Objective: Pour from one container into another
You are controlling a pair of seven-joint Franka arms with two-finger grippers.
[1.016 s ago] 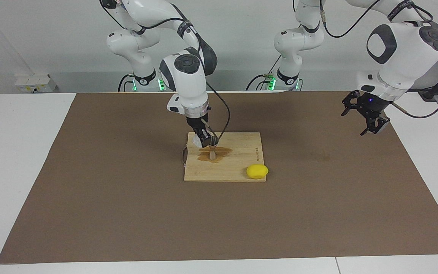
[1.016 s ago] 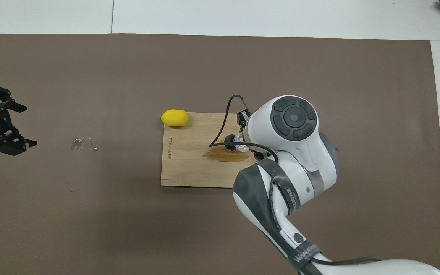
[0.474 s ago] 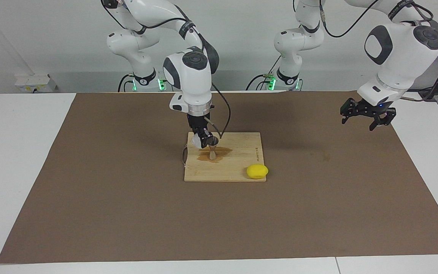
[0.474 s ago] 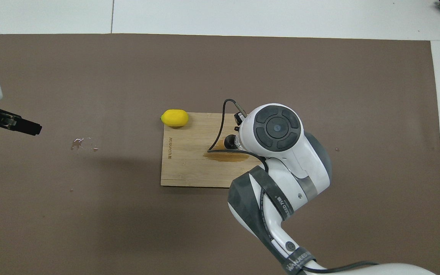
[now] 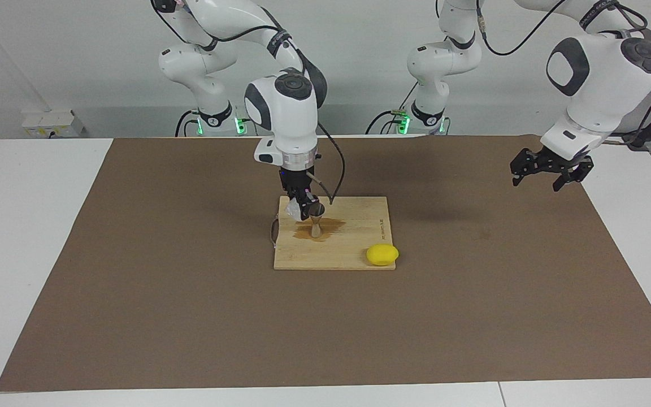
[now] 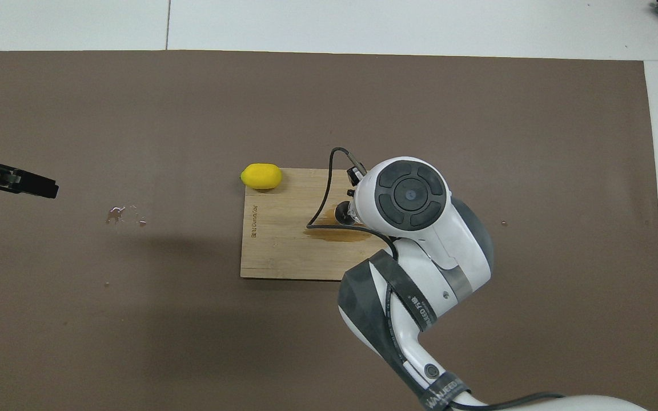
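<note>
On the wooden cutting board [image 5: 354, 237], the right gripper [image 5: 301, 208] clamps the small clear glass cup [image 5: 291, 211] between its fingers, tilted against the silvery hourglass-shaped metal jigger [image 5: 316, 221]; the left gripper [image 5: 550, 169] hangs spread open.

The cup [image 5: 291, 211] is small and made of clear glass. It is up in the air, tipped over toward the jigger, just above the board [image 5: 354, 249]. The right gripper [image 5: 303, 208] holds it. The jigger [image 5: 316, 221] is a small shiny metal thing, wide at the top and bottom and thin in the middle. It stands upright on the board, in a dark wet patch [image 5: 320, 229]. The cup's lip is right beside the jigger's top.
</note>
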